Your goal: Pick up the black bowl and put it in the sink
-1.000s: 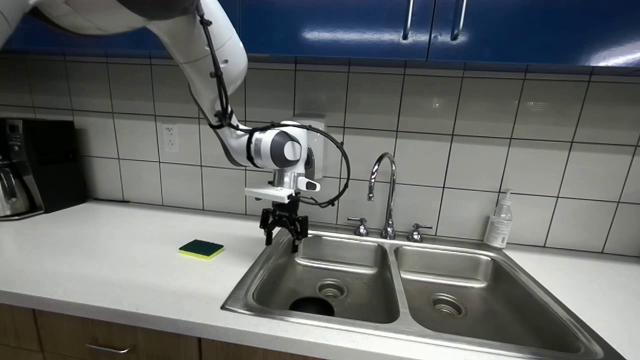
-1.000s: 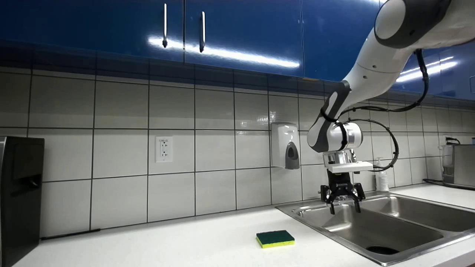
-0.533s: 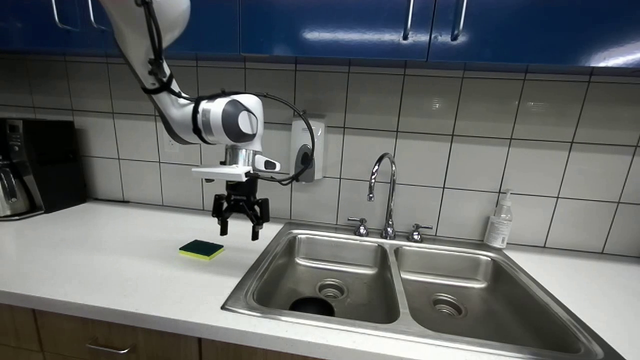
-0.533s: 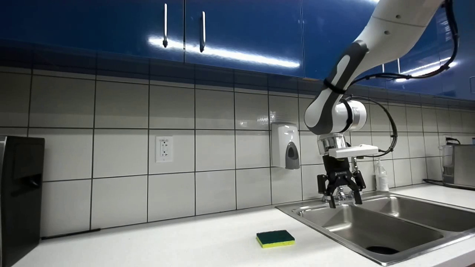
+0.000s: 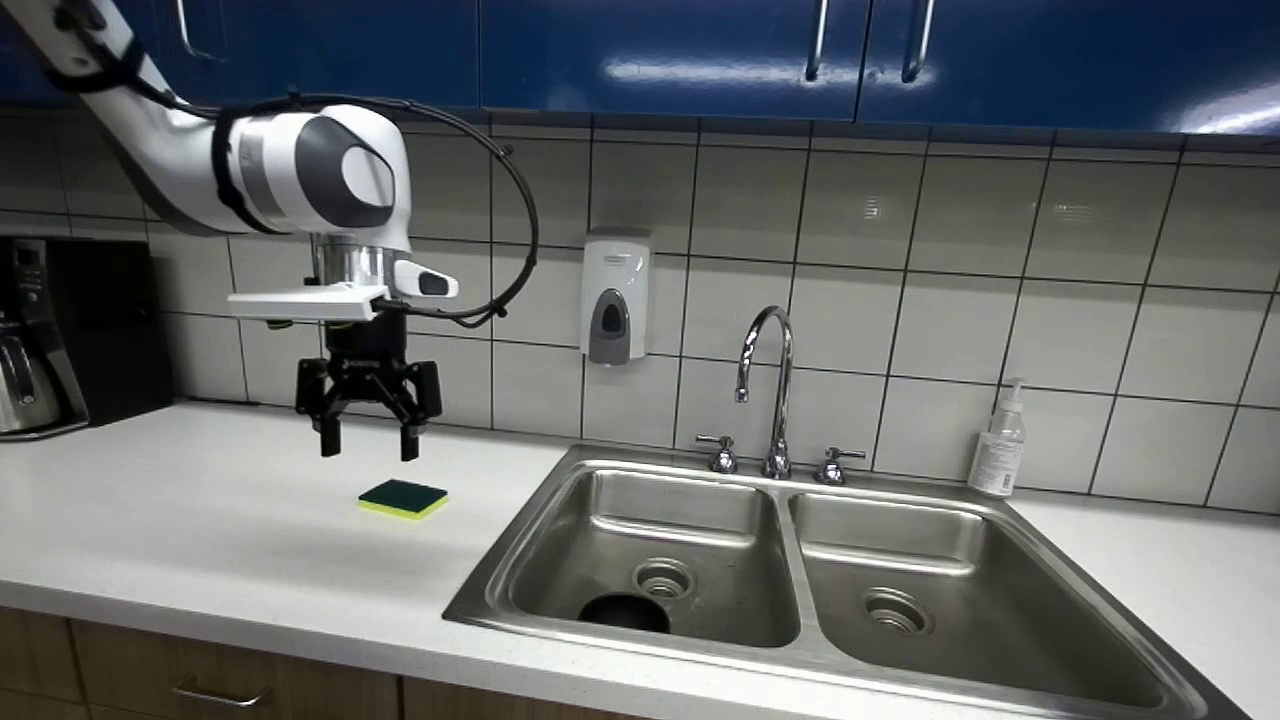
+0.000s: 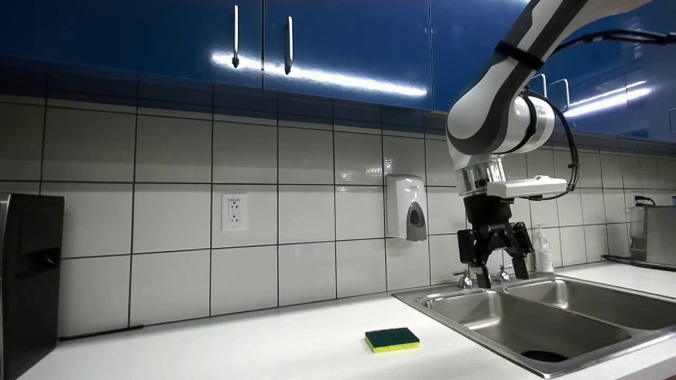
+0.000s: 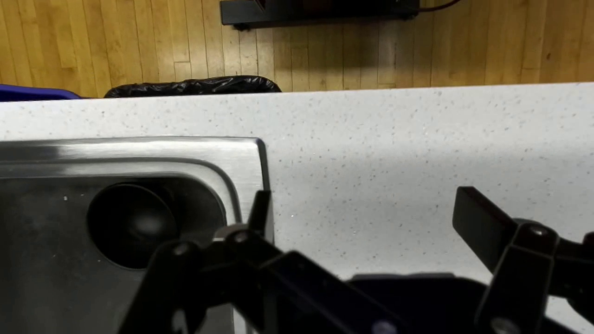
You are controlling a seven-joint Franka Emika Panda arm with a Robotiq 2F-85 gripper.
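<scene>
Two basins to this sink [image 5: 806, 590], dull stainless steel, pale streaks of light on the walls. In an exterior view the gripper [image 5: 370, 448] hangs beyond it toward ten o'clock, jaws standing wide apart, holding nothing. And there's the black bowl [image 5: 624, 612]: round rim, the wrist view catching one soft grey gleam in its dark hollow. It sits in the nine o'clock basin, towards seven, partly hidden by the sink's near edge. Here's the change: half a second ago the gripper was closer to the sink; now it's slid off towards nine, putting the sponge [image 5: 403, 498] at its five o'clock. Sponge unmoved, bowl unmoved, the drain [image 5: 663, 577] just beside it.
</scene>
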